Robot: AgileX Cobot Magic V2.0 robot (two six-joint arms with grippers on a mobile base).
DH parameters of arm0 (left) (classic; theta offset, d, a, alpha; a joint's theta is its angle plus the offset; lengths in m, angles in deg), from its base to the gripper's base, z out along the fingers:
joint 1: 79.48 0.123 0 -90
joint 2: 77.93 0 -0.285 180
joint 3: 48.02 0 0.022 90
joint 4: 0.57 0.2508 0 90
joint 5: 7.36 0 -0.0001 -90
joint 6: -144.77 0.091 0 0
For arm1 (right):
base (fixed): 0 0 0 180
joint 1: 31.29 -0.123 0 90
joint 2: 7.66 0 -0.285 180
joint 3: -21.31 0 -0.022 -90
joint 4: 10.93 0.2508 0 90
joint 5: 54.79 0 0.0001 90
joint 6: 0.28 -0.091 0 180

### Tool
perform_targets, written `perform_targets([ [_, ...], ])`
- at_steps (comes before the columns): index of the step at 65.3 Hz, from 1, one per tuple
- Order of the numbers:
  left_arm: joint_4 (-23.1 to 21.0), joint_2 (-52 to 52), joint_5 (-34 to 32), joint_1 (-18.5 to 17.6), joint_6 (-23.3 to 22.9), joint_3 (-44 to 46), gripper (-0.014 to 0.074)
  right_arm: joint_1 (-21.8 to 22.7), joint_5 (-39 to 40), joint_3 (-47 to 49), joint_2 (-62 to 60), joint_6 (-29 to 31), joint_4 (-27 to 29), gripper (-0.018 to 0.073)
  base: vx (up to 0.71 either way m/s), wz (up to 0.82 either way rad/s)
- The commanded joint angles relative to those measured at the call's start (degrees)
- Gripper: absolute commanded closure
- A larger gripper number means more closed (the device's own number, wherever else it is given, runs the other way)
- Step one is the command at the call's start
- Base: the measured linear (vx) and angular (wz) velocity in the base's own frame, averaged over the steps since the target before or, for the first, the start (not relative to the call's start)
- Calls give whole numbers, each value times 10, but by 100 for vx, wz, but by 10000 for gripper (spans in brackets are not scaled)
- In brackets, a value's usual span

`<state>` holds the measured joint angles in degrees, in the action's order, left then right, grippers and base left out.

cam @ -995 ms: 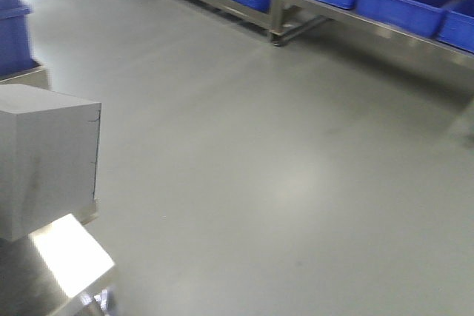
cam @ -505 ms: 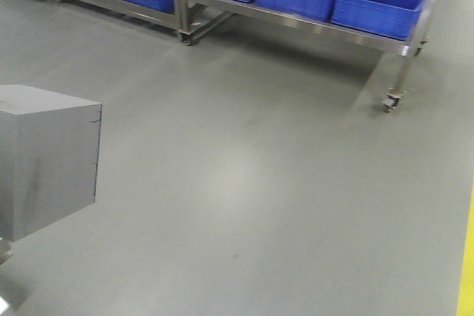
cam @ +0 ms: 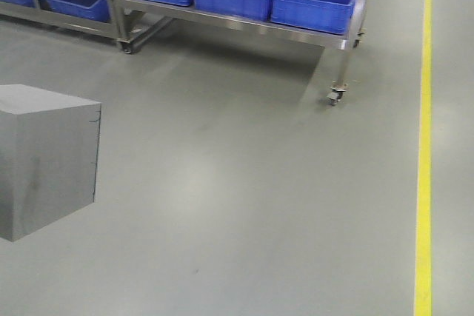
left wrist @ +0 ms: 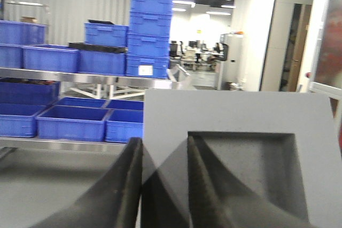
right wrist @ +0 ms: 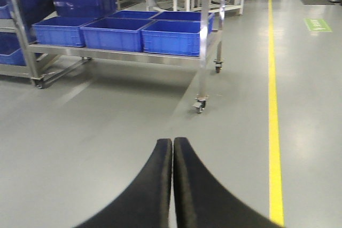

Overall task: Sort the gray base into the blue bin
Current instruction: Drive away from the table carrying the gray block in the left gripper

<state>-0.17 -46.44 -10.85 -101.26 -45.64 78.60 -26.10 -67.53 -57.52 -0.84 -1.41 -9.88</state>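
The gray base, a matte block with a square recess facing the left wrist camera, hangs in the air. My left gripper is shut on the base's left wall, one finger outside and one inside the recess. In the front view the same gray base fills the left edge above the floor. Blue bins sit side by side on a wheeled steel rack at the back. I cannot tell which one is the task's blue bin. My right gripper is shut on nothing, pointing nearly level out over the floor.
A yellow floor line runs along the right side. The rack's caster stands on the gray floor. In the left wrist view more blue crates are stacked on shelves, and open gray floor lies between me and the rack.
The front view has swung right: the rack slid left in frame, the yellow line came into view, and the shiny steel surface at bottom left is gone. The gray base kept its place.
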Motion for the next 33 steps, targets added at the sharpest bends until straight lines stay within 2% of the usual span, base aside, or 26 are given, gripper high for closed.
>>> perform_targets([
  [1, -4, 1, -60, -3, -3, 17, 603, 0, 43, -1, -1, 4, -4, 564, 12, -32],
  [33, -4, 1, -60, -3, -3, 17, 603, 0, 43, -1, -1, 4, -4, 564, 14, -30],
])
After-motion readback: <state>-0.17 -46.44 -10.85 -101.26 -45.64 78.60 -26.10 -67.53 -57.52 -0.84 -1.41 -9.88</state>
